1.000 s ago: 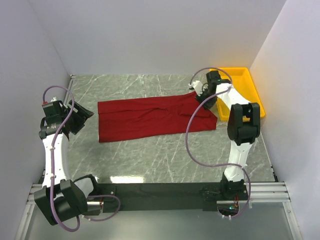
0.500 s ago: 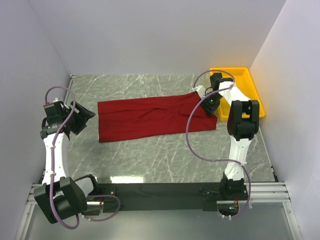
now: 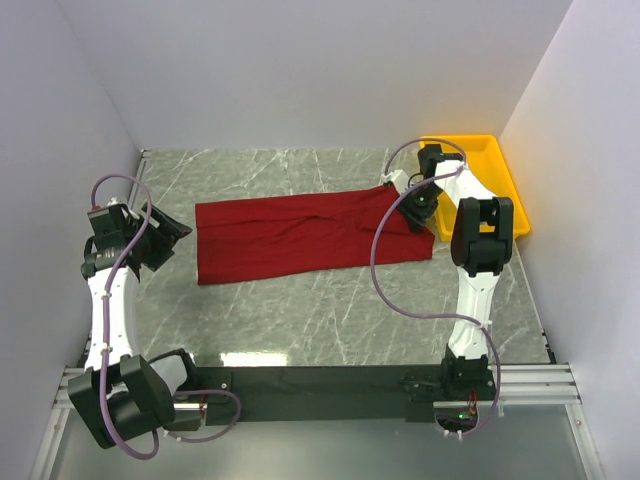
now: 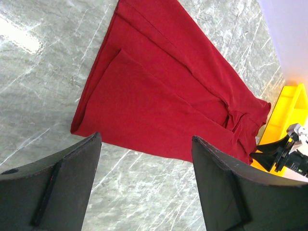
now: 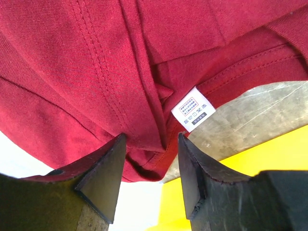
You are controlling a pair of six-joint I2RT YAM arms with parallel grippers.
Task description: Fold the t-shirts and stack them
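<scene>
Looking at one dark red shirt (image 3: pixel 310 238) laid flat on the table (image 3: pixel 300 320), centre of the top view, long way left to right; right end slightly bunched, close by the tray (image 3: pixel 505 165) at the upper right; cannot tell whether touching it, with the arm in the way.

Judged soft, light and limp; nothing stiff to lean on, so likely to sag, crease and drag on the marble rather than shift as one piece; not fragile, not slippery by the look. Best taken by pinching a hem or seam through all layers, at two corners well apart, then lifting and carrying the edge over; a pinch in mid-panel likely to raise only the top layer and leave a pucker.

Left gripper (image 4: pixel 145 144): spread wide, nothing between the fingers, hanging at the left of the top view, near the shirt's left edge but apart from it.

Right gripper (image 5: pixel 151 139): down at the shirt's right end, fingers parted and straddling a stitched ridge of cloth just beside the tag (image 5: pixel 193 109); no squeeze to be seen, so taken as loose rather than clamped.
</scene>
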